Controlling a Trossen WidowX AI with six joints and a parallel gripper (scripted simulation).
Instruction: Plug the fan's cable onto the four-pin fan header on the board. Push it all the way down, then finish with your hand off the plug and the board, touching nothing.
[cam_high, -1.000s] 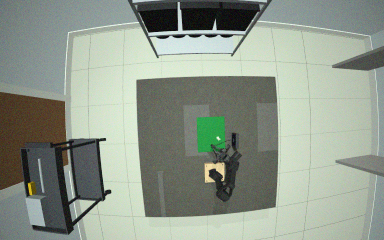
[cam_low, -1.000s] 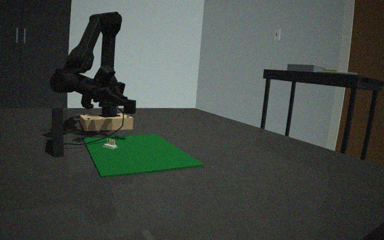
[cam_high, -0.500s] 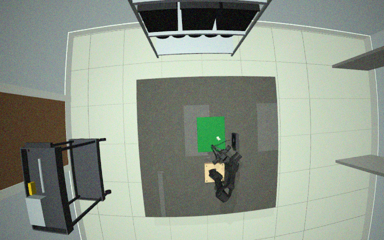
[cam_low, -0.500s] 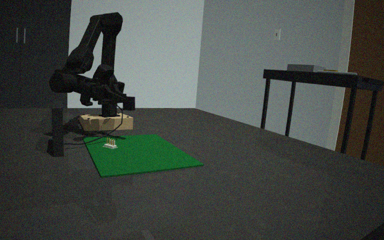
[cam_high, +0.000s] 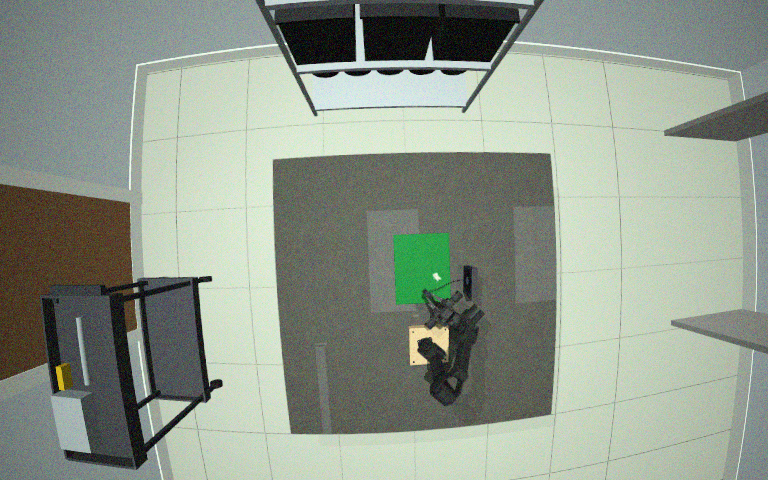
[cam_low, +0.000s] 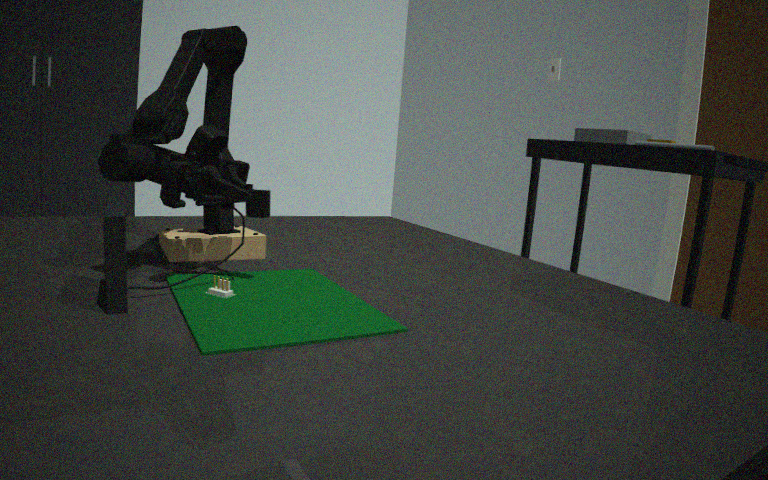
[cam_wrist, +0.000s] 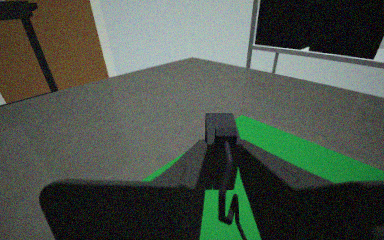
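Note:
My gripper (cam_high: 428, 299) (cam_low: 249, 195) (cam_wrist: 221, 146) is shut on the black plug (cam_high: 425, 293) (cam_low: 259, 203) (cam_wrist: 221, 125), which sticks out past the fingertips. It holds the plug well above the near edge of the green board (cam_high: 416, 254) (cam_low: 300, 311) (cam_wrist: 295, 142), pointing roughly level. The white header (cam_high: 436, 276) (cam_low: 220, 293) stands on the board with its pins bare and upright; it is not visible in the wrist view. The cable (cam_low: 243, 232) (cam_wrist: 222, 202) hangs from the plug and runs to the dark upright fan block (cam_high: 468, 278) (cam_low: 114, 260).
The fan block stands just beside the board, on the header's side. The arm's wooden base (cam_high: 416, 360) (cam_low: 249, 247) sits behind the board. A dark table (cam_low: 611, 156) and a rack (cam_high: 390, 66) stand farther off.

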